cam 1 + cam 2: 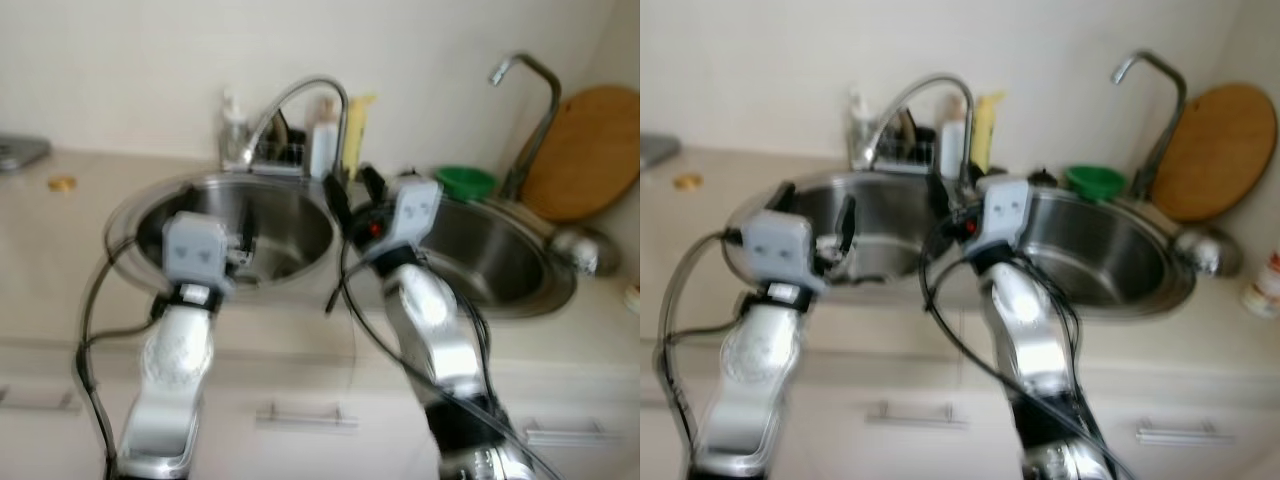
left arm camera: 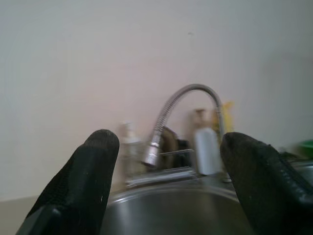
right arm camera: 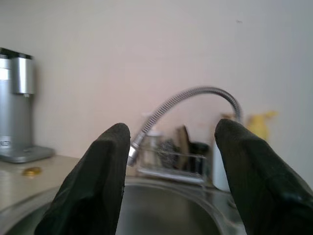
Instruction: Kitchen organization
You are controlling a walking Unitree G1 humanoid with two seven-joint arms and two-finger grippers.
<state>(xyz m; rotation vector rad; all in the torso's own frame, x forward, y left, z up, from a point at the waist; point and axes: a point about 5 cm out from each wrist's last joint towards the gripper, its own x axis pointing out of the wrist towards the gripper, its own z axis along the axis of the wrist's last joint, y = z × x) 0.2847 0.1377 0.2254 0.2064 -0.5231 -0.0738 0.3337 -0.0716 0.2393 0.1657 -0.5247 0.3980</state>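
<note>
We stand at a double steel sink, and both our arms reach out over it with nothing held. Our left gripper [image 2: 166,196] hangs above the near rim of the round left basin [image 1: 300,225], its two black fingers spread wide and empty; our right gripper [image 3: 168,191] sits at about three o'clock from it, over the divide between the basins, equally wide and empty. The likeliest things to tidy stand at twelve o'clock, behind the left basin: a white bottle [image 1: 323,140], a yellow bottle [image 1: 357,130] just beside it and a small clear bottle [image 1: 234,125] at the far side of a wire rack [image 3: 171,164] — the white one under the arch of a flexible ribbed faucet [image 1: 300,100]. We judge the bottles light, smooth plastic, possibly wet and slippery, so the mid-body is the place to grip, not the narrow cap. At two o'clock a green bowl [image 1: 465,182] sits behind the right basin [image 1: 500,265], and a round wooden board [image 1: 590,150] leans on the wall — stiff, flat and best taken by its edge. The head views are blurred, so finer detail escapes us.
</note>
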